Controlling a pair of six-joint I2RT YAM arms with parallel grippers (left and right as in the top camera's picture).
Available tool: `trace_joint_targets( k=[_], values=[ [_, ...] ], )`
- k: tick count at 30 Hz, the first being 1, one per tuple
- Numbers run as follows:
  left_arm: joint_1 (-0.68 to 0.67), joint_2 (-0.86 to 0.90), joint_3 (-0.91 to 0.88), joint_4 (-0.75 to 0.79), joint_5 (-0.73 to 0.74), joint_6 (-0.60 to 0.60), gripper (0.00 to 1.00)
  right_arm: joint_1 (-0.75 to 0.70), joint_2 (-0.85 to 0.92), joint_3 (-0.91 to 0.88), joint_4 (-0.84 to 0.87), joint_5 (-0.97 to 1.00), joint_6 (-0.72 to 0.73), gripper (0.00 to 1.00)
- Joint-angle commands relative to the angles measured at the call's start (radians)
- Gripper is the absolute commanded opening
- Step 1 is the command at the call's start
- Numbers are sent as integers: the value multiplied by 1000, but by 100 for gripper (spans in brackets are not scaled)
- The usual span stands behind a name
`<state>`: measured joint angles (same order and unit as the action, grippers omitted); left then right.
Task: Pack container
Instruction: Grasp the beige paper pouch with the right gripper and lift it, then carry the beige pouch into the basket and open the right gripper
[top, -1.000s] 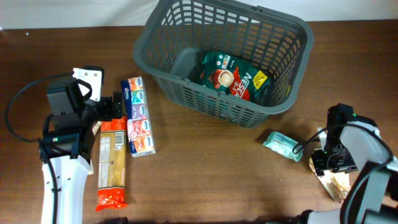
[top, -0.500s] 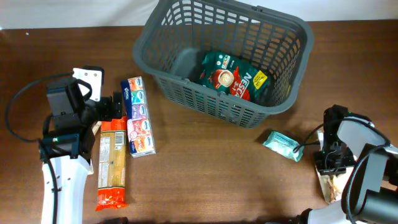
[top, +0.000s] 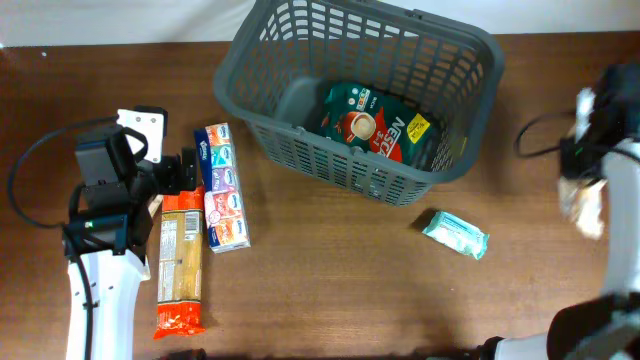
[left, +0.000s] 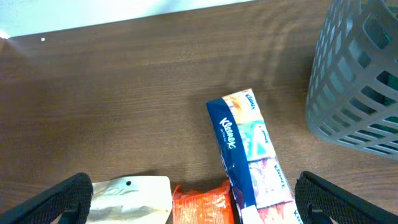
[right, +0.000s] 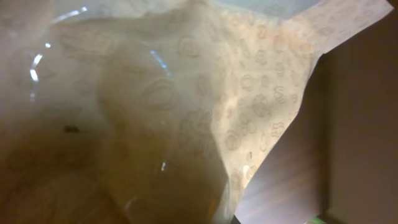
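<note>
The right pincer (top: 581, 172) grips a pale crinkly plastic bag (top: 588, 208) up high, likely to carry it to the big grey plastic basket (top: 330, 160) far on the tabletop (top: 330, 280); the left pincer (left: 199, 202) gapes wide, empty.

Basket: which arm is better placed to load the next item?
Right. The right gripper carries a beige packet near the basket; the left gripper hangs open over the tissue pack, holding nothing.

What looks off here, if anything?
Nothing spilled or damaged. One oddity: a beige packet fills most of the right wrist view, and overhead it shows only as a blur near the right edge.
</note>
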<state>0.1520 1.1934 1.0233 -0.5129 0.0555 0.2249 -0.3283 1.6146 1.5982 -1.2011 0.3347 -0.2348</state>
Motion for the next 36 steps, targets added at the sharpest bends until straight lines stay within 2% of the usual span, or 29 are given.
trace_joint_targets(
  k=[1,6,11,17,21,29,34,35,36],
  values=[
    [3,2,20,0,0,16,99,22,-51,272,-84,9,45,4],
    [3,2,20,0,0,16,99,138,-51,623,-188,7,169,4],
    [3,2,20,0,0,16,99,310,-51,816,-190,-67,165,3],
    [3,2,20,0,0,16,99,499,-16,826,-114,-223,165,4],
    [3,2,20,0,0,16,99,599,87,824,-47,-304,113,4],
    [3,2,20,0,0,16,99,738,367,824,22,-313,108,3],
    [3,2,20,0,0,16,99,782,482,824,46,-313,87,4],
    [3,2,20,0,0,16,99,789,492,824,45,-312,76,7],
    [3,2,20,0,0,16,99,793,499,824,45,-311,72,19]
  ],
)
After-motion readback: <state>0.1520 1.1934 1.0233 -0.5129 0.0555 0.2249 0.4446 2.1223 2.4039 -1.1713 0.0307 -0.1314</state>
